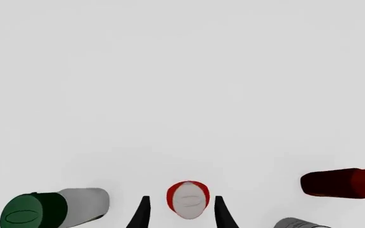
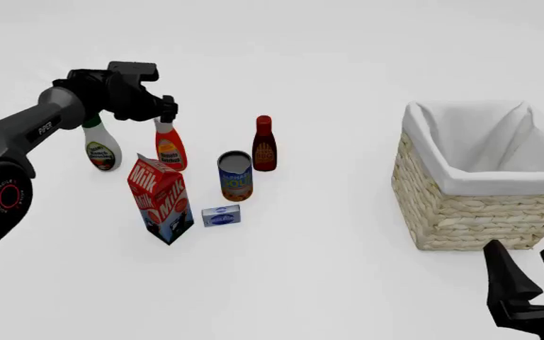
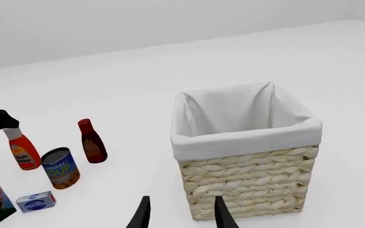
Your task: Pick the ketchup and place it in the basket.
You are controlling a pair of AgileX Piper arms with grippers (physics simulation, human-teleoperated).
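Note:
The ketchup (image 2: 170, 150), a red-orange bottle with a white cap, stands upright at the back left among the groceries. It also shows in the right wrist view (image 3: 23, 151). My left gripper (image 2: 165, 113) is open, directly above it. In the left wrist view the ketchup (image 1: 187, 202) shows from above between the spread fingers of the left gripper (image 1: 182, 197), with gaps on both sides. The basket (image 2: 499, 185), wicker with a white lining, stands at the right and is empty (image 3: 246, 142). My right gripper (image 2: 535, 273) is open and empty, low in front of the basket (image 3: 181, 199).
A white bottle with a green cap (image 2: 100, 146) stands left of the ketchup. A dark-red bottle (image 2: 264, 144) stands to its right. A soup can (image 2: 236, 176), a milk carton (image 2: 161, 200) and a small box (image 2: 221, 216) stand in front.

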